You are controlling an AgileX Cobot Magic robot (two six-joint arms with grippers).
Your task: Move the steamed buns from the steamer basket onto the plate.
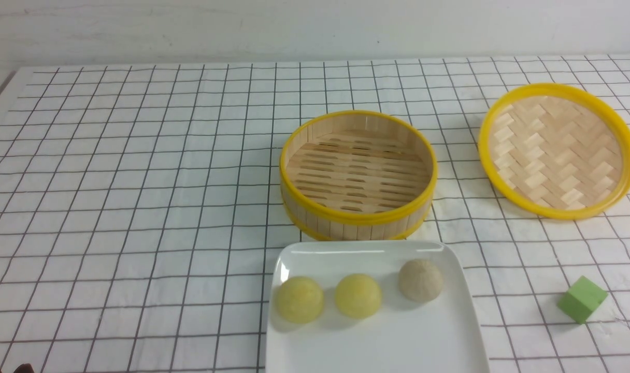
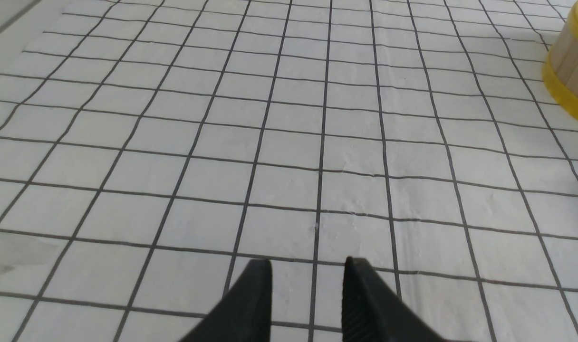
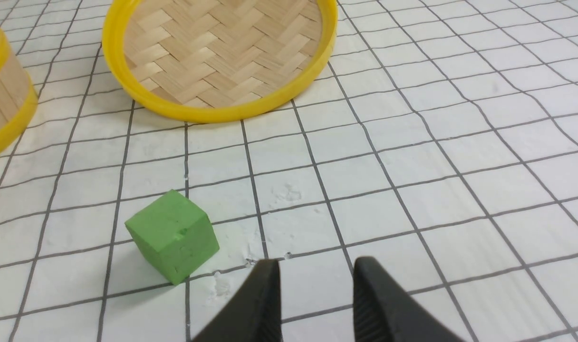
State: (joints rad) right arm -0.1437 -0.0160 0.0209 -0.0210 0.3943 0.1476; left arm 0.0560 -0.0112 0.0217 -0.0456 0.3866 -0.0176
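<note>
Three steamed buns lie in a row on the white plate [image 1: 439,331] at the front of the table: two pale yellow ones [image 1: 299,299] [image 1: 358,295] and a greyish beige one [image 1: 420,280]. Just behind the plate stands the bamboo steamer basket [image 1: 357,175], with only its slatted floor showing inside; its wall also shows in the wrist views [image 2: 572,71] [image 3: 4,99]. My left gripper [image 2: 308,268] hangs open over bare cloth, holding nothing. My right gripper [image 3: 316,267] is open too, above the cloth beside a green cube [image 3: 172,236]. Neither arm shows in the front view.
A shallow yellow-rimmed woven lid [image 1: 556,150] lies at the back right, also in the right wrist view [image 3: 220,52]. The green cube [image 1: 582,299] sits on the cloth at the front right. A white checked cloth [image 1: 139,207] covers the table up to a pale back wall.
</note>
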